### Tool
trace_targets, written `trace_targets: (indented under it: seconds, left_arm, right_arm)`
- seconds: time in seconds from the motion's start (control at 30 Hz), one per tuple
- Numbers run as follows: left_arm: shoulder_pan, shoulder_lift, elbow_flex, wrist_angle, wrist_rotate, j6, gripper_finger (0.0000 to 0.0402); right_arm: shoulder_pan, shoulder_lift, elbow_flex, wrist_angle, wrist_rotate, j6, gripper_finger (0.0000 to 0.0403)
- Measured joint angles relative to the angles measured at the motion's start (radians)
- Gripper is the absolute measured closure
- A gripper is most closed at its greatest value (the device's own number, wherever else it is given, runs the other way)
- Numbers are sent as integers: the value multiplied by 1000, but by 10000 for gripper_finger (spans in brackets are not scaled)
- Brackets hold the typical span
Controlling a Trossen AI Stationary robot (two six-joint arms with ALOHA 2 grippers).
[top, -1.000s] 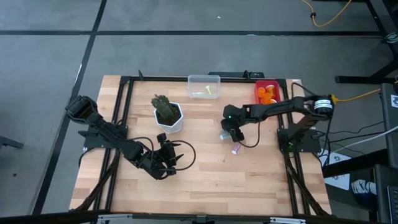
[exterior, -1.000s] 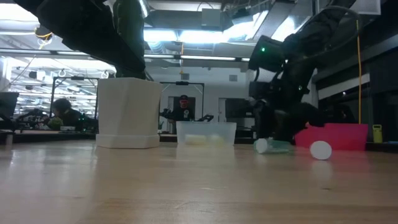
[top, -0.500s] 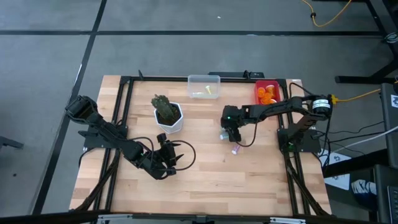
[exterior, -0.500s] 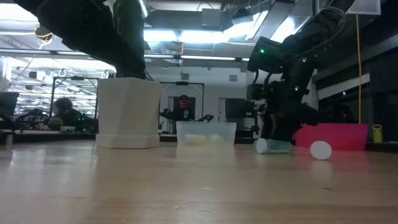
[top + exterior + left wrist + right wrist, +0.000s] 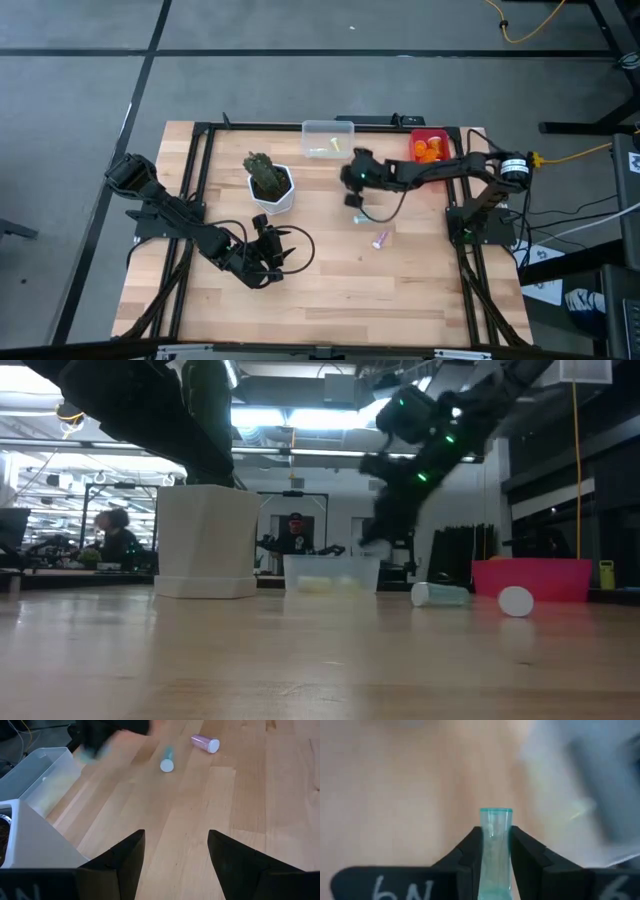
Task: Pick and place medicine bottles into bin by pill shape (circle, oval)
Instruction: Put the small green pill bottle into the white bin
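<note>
My right gripper is up over the table, near the clear bin, shut on a teal medicine bottle; it also shows in the low view. A second teal bottle and a pink bottle lie on their sides on the table; both show in the left wrist view, teal and pink. My left gripper waits open and empty at the near left, its fingers apart. My right gripper pinches the teal bottle's body between its two fingers. The bottle lies along the fingers, and one end sticks out past the fingertips. The bottle is lifted clear of the table.
A red bin with orange bottles stands at the far right. A white hexagonal pot with a plant stands left of the clear bin. People show in the room behind the table.
My right gripper has risen from the table beside the lying bottles and gone toward the far left, toward the clear bin, carrying a teal bottle. The other teal bottle and the pink bottle have stayed where they were.
</note>
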State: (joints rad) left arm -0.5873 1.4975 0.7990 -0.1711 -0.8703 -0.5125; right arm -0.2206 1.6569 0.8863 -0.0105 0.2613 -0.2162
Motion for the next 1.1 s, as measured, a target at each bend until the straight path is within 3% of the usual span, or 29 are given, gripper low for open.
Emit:
trace_targets:
  seconds: [0.1, 0.37, 0.7, 0.87, 1.1]
  left_arm:
    - [0, 0, 0, 0, 0, 0, 191]
    - [0, 0, 0, 0, 0, 0, 191]
    - [0, 0, 0, 0, 0, 0, 191]
    - [0, 0, 0, 0, 0, 0, 191]
    - [0, 0, 0, 0, 0, 11, 191]
  right_arm:
    - [-24, -1, 67, 43, 69, -1, 317]
    - [-159, -3, 207, 47, 54, 127, 314]
    - [-287, 31, 205, 50, -88, 245, 313]
    - [-303, 80, 205, 73, -105, 277, 311]
    - [-302, 131, 205, 149, -106, 238, 265]
